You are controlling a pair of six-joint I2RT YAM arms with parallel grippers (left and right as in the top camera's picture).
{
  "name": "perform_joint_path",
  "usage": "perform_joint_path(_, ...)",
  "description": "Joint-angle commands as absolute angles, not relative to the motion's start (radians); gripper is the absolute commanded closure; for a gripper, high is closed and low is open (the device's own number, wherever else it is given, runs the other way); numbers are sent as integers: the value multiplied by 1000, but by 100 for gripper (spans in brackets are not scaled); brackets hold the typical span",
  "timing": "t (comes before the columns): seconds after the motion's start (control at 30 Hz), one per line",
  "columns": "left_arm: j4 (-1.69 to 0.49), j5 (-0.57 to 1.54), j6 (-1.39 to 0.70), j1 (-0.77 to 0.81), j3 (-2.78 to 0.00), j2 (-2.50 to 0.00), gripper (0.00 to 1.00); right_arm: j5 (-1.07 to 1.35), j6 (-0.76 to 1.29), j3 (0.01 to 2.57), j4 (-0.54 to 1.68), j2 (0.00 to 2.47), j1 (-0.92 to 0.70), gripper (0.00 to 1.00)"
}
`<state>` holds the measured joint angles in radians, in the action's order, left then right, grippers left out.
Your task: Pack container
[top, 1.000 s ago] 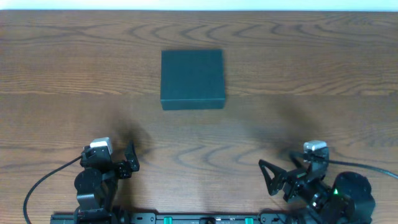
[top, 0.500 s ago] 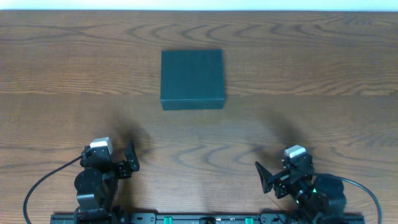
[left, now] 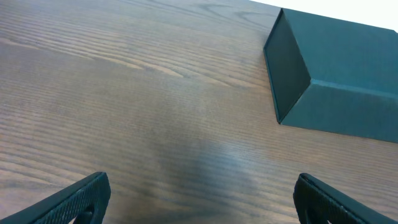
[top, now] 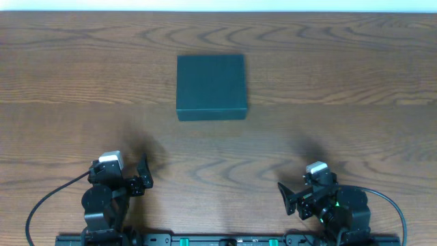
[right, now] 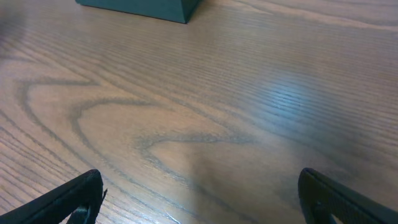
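The container (top: 211, 86) is a dark green-black square box with its lid shut, on the wooden table at the back centre. It also shows in the left wrist view (left: 342, 81) at the upper right, and only its near corner shows in the right wrist view (right: 143, 6) at the top edge. My left gripper (top: 145, 173) is open and empty near the front left, far from the box; its jaws stand wide apart over bare wood (left: 202, 202). My right gripper (top: 287, 198) is open and empty at the front right (right: 202, 199). No snack packets are in view.
The wooden table (top: 355, 82) stretches all around the box. The arm bases and a black rail (top: 218, 239) run along the front edge. A black cable (top: 48, 201) curves at the front left.
My right arm has drawn back and shifted left along the front edge, its gripper still open. The left arm and the container have not moved.
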<state>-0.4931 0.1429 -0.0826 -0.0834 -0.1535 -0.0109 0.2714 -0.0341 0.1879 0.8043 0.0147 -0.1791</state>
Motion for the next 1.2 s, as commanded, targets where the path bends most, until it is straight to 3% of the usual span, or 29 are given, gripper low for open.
perform_joint_path(0.0,-493,147,-93,-84,-138,-4,5,265,-46,182,807,6,-184,1)
perform_joint_path(1.17,-493,147,-93,-84,-138,-4,5,258,-46,170,778,6,-184,0)
